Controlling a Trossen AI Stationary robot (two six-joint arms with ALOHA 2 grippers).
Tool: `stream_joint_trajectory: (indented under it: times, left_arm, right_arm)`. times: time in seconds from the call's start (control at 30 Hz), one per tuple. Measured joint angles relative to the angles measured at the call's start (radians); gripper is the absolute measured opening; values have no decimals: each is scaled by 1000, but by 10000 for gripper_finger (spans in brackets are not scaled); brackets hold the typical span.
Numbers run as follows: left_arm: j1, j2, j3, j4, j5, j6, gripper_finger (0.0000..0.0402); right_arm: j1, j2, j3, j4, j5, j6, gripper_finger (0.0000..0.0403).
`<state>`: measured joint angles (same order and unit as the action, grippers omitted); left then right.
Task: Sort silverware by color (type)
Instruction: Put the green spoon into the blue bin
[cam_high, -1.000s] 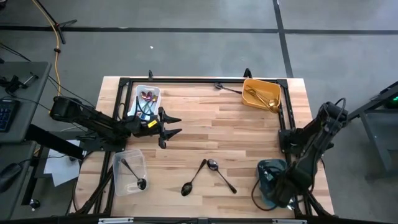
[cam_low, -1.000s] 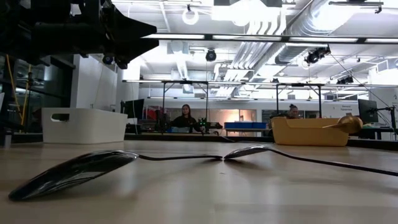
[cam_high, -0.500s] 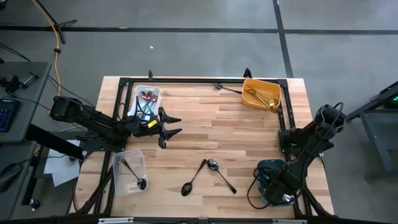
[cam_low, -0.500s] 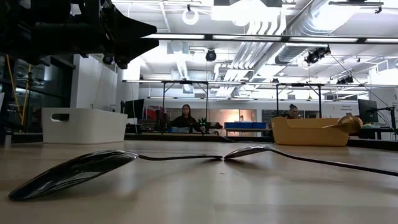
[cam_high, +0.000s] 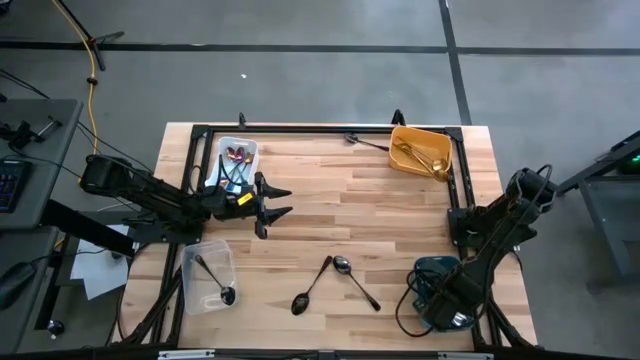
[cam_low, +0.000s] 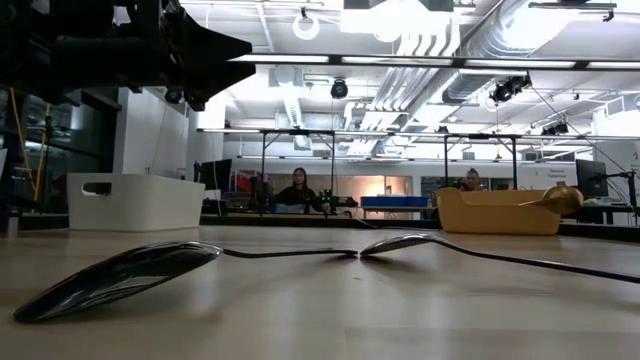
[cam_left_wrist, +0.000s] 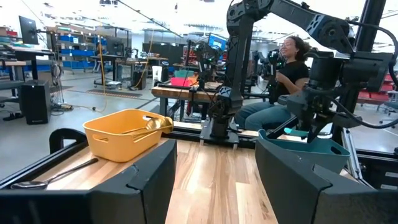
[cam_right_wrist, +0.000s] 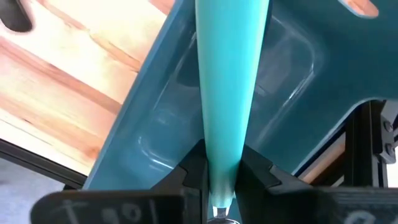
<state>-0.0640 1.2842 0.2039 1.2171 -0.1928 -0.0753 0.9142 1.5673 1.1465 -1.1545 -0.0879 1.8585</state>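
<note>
Robotics lab, exposed ceiling ducts (cam_low: 470, 40), rows of workbenches (cam_low: 330, 205), seated people (cam_low: 297, 188)

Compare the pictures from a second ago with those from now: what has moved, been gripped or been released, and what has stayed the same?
Only the right gripper moved: holding the teal-handled utensil, it dropped a little further toward the near edge over the teal bin, and stays shut on it. The left gripper hangs open mid-table as before. The two black spoons on the table have not shifted.

High view overhead; low view table-level; left wrist view forward, right wrist view down; yellow bin (cam_high: 420, 150) shared.
</note>
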Motion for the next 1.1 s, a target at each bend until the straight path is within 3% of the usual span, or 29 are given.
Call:
stream_joint_trajectory:
  times: [0.57, 0.8, 1.0, 1.1]
  left_arm:
    - [0, 0, 0, -1, 0, 0, 211]
    - [0, 0, 0, -1, 0, 0, 211]
    - [0, 0, 0, -1, 0, 0, 211]
    - [0, 0, 0, -1, 0, 0, 211]
  right_arm:
    - [-11, 0, -40, 32, 0, 55, 43]
    - [-18, 0, -143, 169, -86, 49, 43]
    - [-18, 0, -169, 183, -115, 45, 43]
    - [-18, 0, -168, 181, -115, 45, 78]
